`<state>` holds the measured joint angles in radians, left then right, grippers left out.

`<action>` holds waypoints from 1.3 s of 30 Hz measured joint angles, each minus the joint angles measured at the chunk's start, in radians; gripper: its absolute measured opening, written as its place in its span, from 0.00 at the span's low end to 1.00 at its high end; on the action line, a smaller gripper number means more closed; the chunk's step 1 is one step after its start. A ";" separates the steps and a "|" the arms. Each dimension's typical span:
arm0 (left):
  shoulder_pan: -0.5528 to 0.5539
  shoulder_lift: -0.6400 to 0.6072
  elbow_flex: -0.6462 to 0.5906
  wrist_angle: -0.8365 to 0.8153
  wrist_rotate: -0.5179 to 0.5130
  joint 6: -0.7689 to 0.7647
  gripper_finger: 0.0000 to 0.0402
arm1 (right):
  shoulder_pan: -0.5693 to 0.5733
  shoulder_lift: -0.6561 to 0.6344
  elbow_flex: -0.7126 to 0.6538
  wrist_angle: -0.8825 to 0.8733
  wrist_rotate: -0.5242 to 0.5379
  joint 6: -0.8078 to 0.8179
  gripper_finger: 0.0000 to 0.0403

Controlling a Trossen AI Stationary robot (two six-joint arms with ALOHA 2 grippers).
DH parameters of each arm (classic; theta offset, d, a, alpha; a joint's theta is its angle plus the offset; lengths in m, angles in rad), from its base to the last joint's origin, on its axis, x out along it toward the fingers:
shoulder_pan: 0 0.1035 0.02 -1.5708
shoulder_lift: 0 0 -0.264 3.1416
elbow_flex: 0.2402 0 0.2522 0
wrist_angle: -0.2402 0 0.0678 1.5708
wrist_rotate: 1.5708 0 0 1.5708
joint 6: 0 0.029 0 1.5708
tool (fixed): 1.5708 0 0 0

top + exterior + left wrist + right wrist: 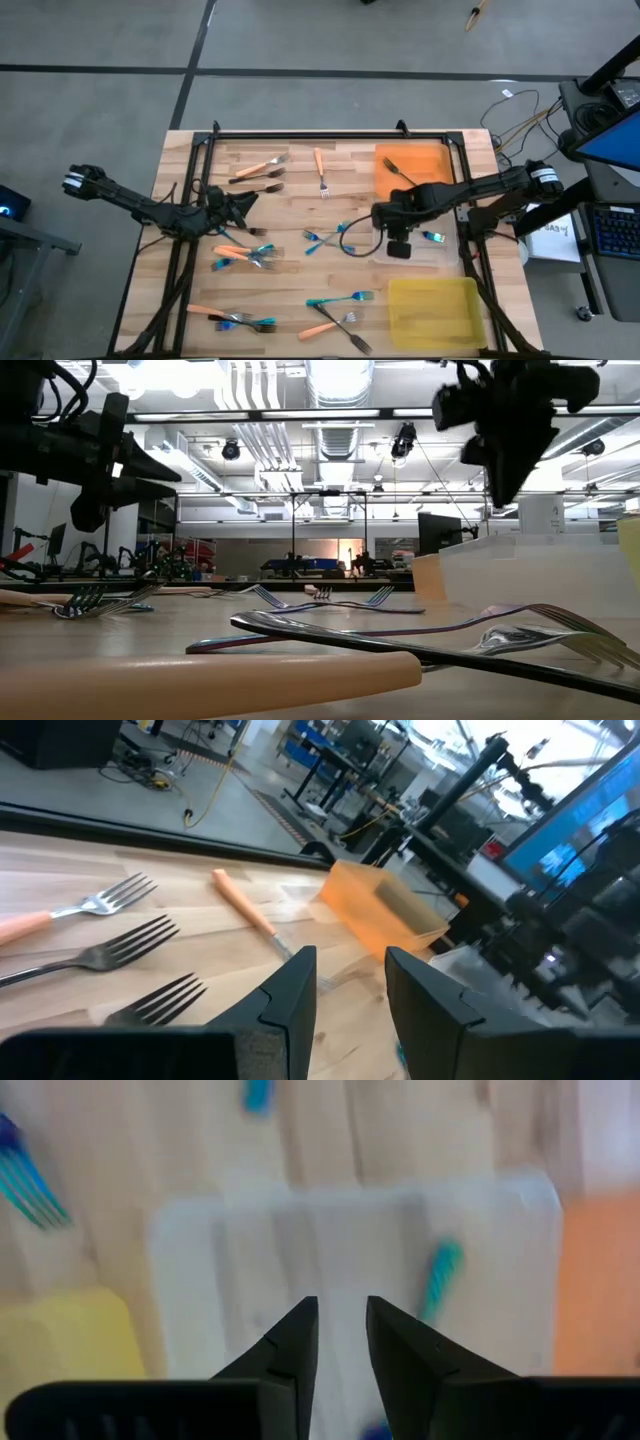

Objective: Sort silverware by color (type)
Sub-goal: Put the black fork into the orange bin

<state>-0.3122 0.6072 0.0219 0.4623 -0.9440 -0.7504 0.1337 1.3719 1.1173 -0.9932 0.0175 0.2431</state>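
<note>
Slim forks with orange, blue or dark handles lie scattered flat on the wooden table: an orange one (320,166), dark ones (260,187), a blue one (320,238), and a mixed cluster (245,258). One blue fork (432,237) (440,1280) lies in the clear tray (420,258), and a dark fork (398,172) lies in the orange tray (425,162). My right gripper (398,250) (342,1302) hangs open and empty over the clear tray, beside the blue fork. My left gripper (250,203) (350,955) hovers open and empty near the dark forks at the table's left.
A yellow tray (432,310) sits at the near right corner. More forks lie near the front edge: orange (215,312), teal (340,298), dark (352,338). A black frame (330,133) borders the table. Cables and a keyboard lie beyond the right edge.
</note>
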 joint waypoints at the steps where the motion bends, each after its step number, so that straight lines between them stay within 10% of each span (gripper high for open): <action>1: 0.000 0.004 0.000 0.015 0.000 0.001 0.26 | 0.015 0.004 -0.008 0.046 0.007 0.000 0.19; 14: 0.000 0.039 0.000 0.086 0.003 0.008 0.26 | 0.218 0.194 -0.019 0.446 0.025 0.141 0.19; 39: 0.000 0.130 0.000 0.083 0.198 0.008 0.26 | 0.409 0.537 0.310 0.423 -0.026 0.169 0.17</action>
<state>-0.3122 0.7369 0.0219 0.5457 -0.7464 -0.7425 0.5425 1.9084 1.4269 -0.5704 -0.0083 0.4125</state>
